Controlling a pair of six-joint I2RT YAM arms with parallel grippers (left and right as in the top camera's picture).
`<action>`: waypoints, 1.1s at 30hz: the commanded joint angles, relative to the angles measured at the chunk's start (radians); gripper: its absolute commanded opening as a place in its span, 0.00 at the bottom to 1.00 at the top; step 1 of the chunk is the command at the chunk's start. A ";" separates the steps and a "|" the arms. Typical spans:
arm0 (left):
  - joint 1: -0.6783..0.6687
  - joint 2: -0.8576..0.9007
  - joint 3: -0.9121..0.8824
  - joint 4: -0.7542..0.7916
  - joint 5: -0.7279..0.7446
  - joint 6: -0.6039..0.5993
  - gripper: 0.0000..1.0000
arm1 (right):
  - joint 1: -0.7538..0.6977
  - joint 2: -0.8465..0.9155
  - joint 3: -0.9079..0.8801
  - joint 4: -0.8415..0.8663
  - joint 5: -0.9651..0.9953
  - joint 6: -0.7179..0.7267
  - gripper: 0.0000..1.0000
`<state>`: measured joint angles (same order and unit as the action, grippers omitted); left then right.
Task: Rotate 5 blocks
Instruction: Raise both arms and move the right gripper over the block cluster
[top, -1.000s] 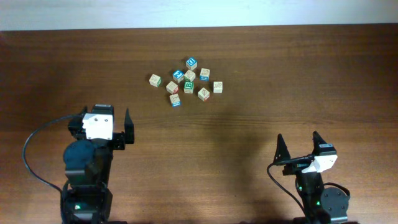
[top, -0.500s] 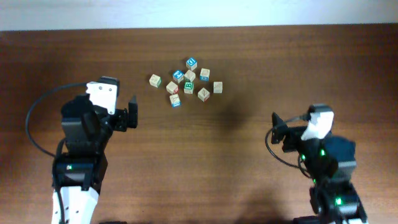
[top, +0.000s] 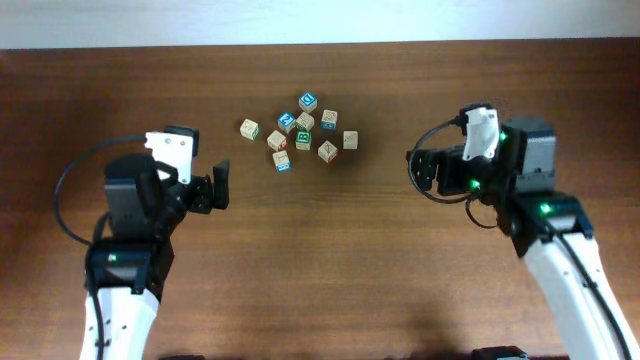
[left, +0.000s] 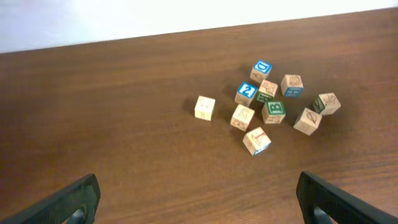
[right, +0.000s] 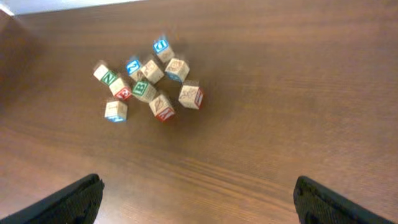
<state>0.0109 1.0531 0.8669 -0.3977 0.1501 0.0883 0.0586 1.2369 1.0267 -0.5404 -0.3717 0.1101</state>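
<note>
Wooden blocks (top: 303, 140) huddle at the far middle of the bench (top: 320, 260), untouched. Left claw (top: 218, 187) and right claw (top: 418, 172) both gape empty, flanking them. Best bet: take the stray left block (top: 249, 128), drop squarely over it, twist without nudging neighbours.

In the left wrist view the left gripper (left: 198, 199) is showing only its dark fingertips (left: 73, 200) at 7 and 5 o'clock — the bottom edge is cutting off the rest. The right gripper (right: 198, 198) is being cropped the same way in the right wrist view, where the blocks (right: 144, 90) at 11 o'clock are blurring, most letters unreadable. From overhead, the left arm (top: 118, 300) and right arm (top: 580, 290) are running off the frame at 7 and 5 o'clock, and the block faces are appearing too small to read
</note>
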 joint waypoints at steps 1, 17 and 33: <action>0.005 0.071 0.123 -0.076 -0.019 -0.044 0.99 | -0.006 0.100 0.177 -0.114 -0.040 0.006 0.98; 0.005 0.492 0.618 -0.543 -0.146 -0.233 0.99 | 0.244 0.743 0.796 -0.323 0.045 0.056 0.95; 0.005 0.492 0.618 -0.557 -0.148 -0.234 0.99 | 0.269 0.819 0.796 -0.299 0.279 0.188 0.88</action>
<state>0.0109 1.5387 1.4643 -0.9539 0.0071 -0.1326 0.3233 2.0415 1.8091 -0.8333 -0.1131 0.2642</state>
